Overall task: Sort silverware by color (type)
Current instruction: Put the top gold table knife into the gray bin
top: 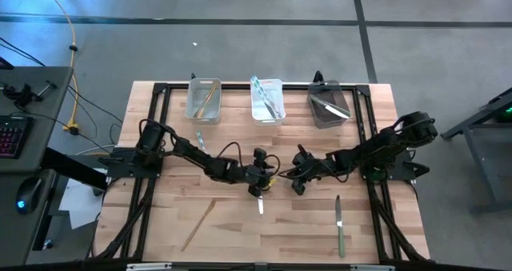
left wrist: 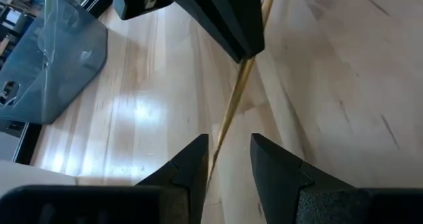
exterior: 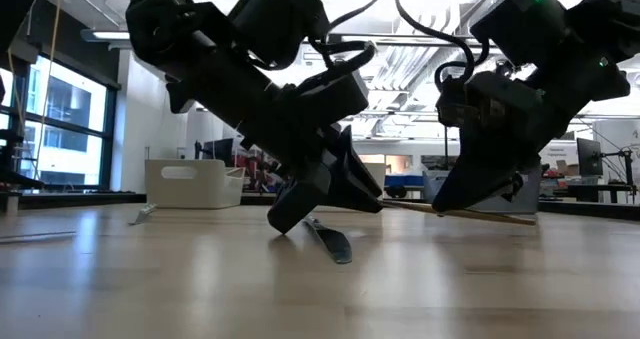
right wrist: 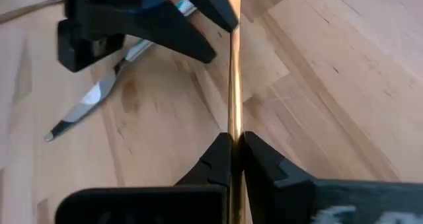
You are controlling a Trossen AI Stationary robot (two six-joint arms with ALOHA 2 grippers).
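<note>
Gold piece (right wrist: 234, 92) pinched in right hand (right wrist: 234, 151) (midtable).

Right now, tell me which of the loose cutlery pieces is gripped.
The gold piece at the table's middle: the right gripper's fingers are shut on it. The silver knife, other gold piece and green knife lie free.

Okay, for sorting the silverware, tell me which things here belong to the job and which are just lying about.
Part of the job:
gold piece, held in the right gripper
silver knife
green-handled knife
gold piece on the table
three bins
left gripper, fingers apart

Lying about:
keyboard
mouse
yellow cable
</note>
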